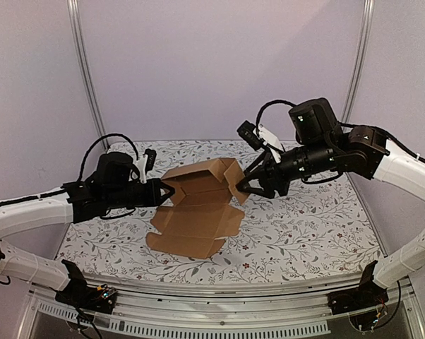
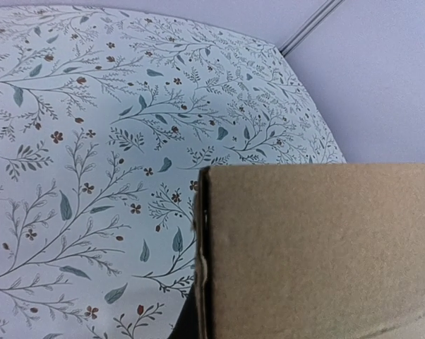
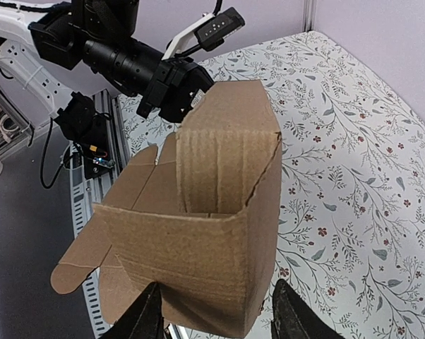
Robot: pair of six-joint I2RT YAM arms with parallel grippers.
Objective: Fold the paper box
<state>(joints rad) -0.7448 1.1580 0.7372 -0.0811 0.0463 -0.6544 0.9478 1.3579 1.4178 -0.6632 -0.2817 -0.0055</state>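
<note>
Table point(image 1: 311, 233): showing a floral leaf print and carrying the cardboard at its middle.
Paper box point(image 1: 198, 208): lying mid-table between the two grippers. Its near flaps are resting flat, while its far walls are standing up into a roofed, open-fronted shape.
Right gripper point(image 1: 243, 186): meeting the box's right-hand wall. Its fingers point(image 3: 291, 316) are standing apart, straddling a raised corner without clamping it.
Left gripper point(image 1: 167, 191): touching the box's left-hand wall, fingers together. A brown panel is filling the lower right of its wrist view, and whether cardboard is pinched cannot be told.
</note>
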